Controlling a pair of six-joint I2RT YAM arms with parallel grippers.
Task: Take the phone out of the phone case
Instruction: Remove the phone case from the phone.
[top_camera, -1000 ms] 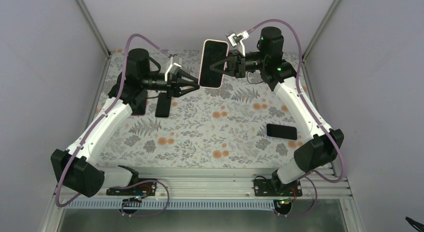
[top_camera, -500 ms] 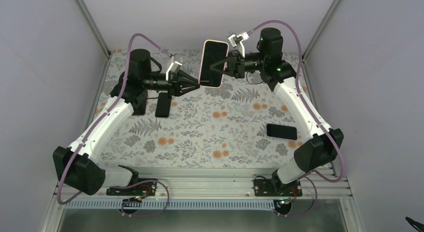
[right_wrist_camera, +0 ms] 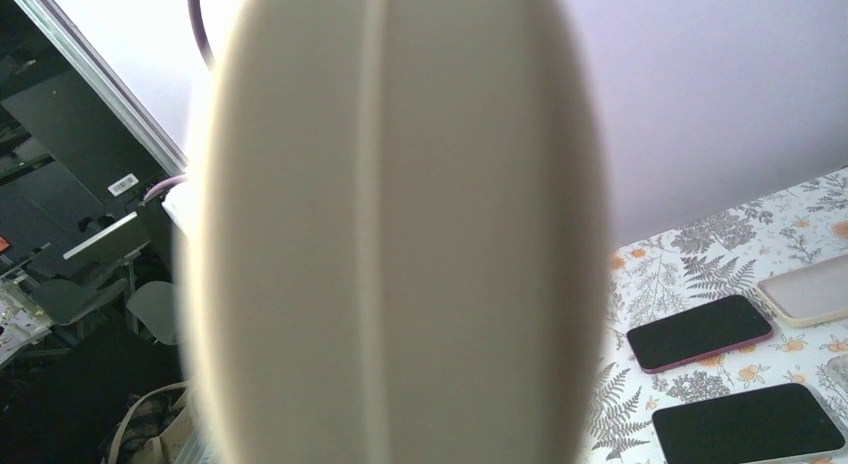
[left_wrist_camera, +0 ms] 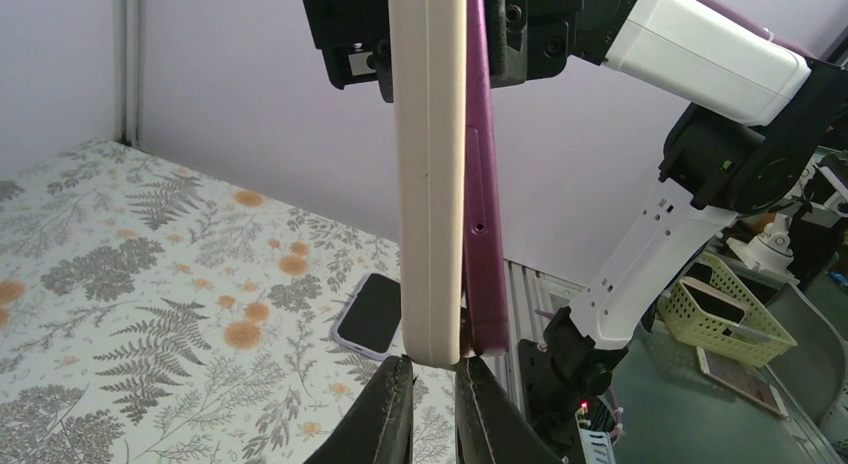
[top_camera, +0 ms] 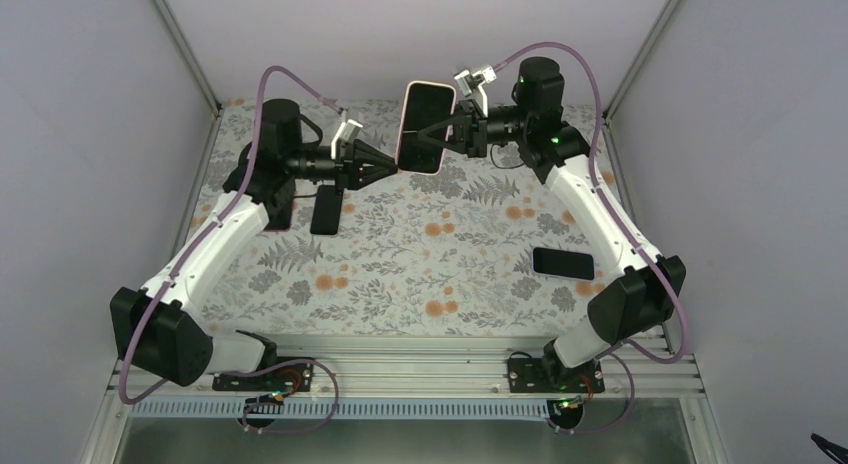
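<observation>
While right pincer (top_camera: 440, 136) clamps phone (top_camera: 427, 119), left pincer (left_wrist_camera: 433, 384) pinches phone case (left_wrist_camera: 430, 184) edge.

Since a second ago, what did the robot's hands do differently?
The left hand squeezed its fingers shut right at the lower edge of the cased phone. The right hand still holds that phone up in the air. The black phone on the table stayed put.

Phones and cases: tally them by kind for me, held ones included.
Bare phones on the table: 3 (right-side phone, magenta-edged phone, black phone)
Purple phone held aloft: 1
Cream case on it: 1
Pale loose case on the table: 1
Total: 6
</observation>
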